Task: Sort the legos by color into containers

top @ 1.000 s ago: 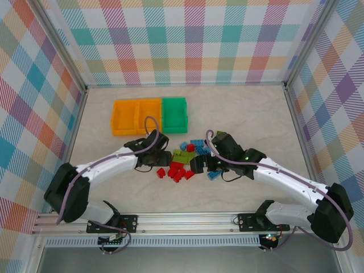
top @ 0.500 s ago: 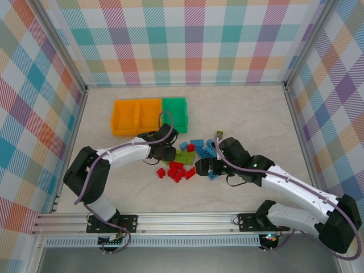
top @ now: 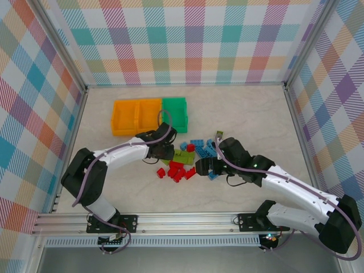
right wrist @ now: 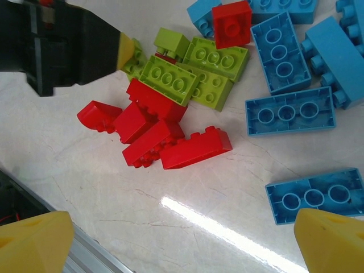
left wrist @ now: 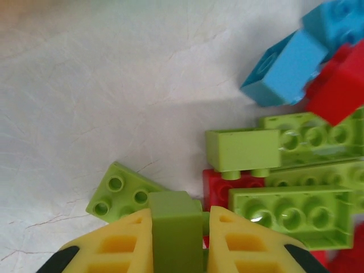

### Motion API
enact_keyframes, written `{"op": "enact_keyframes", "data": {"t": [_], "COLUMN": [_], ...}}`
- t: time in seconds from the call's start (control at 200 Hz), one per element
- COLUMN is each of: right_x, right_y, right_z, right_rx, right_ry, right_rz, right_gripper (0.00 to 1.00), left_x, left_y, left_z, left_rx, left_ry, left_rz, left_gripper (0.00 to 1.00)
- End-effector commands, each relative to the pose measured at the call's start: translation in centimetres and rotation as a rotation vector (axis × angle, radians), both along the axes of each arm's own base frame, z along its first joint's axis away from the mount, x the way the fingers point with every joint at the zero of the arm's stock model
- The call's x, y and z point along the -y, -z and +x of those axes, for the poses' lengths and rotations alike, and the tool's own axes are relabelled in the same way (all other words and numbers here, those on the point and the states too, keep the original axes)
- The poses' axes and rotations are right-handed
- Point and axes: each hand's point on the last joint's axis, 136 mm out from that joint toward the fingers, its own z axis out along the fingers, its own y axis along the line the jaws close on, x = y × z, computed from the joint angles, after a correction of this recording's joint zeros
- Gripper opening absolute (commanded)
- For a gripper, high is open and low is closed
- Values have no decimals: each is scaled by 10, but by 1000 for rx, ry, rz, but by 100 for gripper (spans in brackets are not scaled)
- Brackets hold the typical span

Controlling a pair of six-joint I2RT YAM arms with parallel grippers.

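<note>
Nearer the one green bin [top: 176, 101] now, left gripper [left wrist: 180, 236] clamps one lime lego [left wrist: 173, 209]. Right gripper [right wrist: 182, 239] gapes; two orange bins [top: 122, 103] adjoin that bin.

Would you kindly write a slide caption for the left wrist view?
Left gripper clamps a lime green brick at the edge of the mixed red, blue and green lego pile.

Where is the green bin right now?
In the top view, the green bin sits toward the back, directly right of the two orange bins.
</note>
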Motion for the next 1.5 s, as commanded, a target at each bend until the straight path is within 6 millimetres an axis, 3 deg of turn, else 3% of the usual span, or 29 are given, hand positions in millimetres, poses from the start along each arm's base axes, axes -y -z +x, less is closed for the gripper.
{"op": "enact_keyframes", "data": {"t": [0.0, 0.165, 0.32, 0.415, 0.585, 0.73, 0.895, 0.98, 1.12, 1.215, 1.315, 1.42, 1.495], "right_x": [1, 0, -4, -3, 5, 10, 11, 11, 8, 8, 4, -1, -8], "right_y": [-7, -10, -14, -14, -16, -19, -20, -21, -22, -16, -5, 8, 17], "right_z": [1, 3, 2, 0, -7, -10, -10, -6, 6, 18, 33, 51, 64], "right_rx": [29, 46, 46, 36, 31, 32, 33, 43, 77, 98, 96, 100, 96], "right_ry": [12, 14, 4, 2, 15, 28, 41, 51, 64, 66, 57, 21, -19], "right_rz": [19, 42, 58, 58, 62, 70, 75, 72, 44, -27, -126, -256, -327], "right_gripper": [100, 100, 100, 100, 100, 100, 100, 100, 100, 100, 100, 100, 100], "left_x": [-12, -70, -134, -165, -209, -221, -221, -214, -184, -141, -97, -54, -38], "left_y": [-55, -107, -126, -122, -91, -67, -75, -95, -144, -185, -222, -248, -253], "left_z": [16, 56, 106, 135, 174, 187, 184, 178, 155, 122, 76, 20, -20], "left_rx": [112, 257, 343, 348, 288, 229, 242, 271, 327, 390, 459, 492, 488], "left_ry": [-57, -209, -397, -483, -603, -644, -638, -614, -537, -399, -197, 75, 253], "left_rz": [-107, -105, -46, -32, -20, -73, -88, -138, -282, -356, -352, -306, -257], "left_gripper": [19, 21, 20, 20, 21, 29, 45, 52, 52, 52, 52, 53, 53]}}
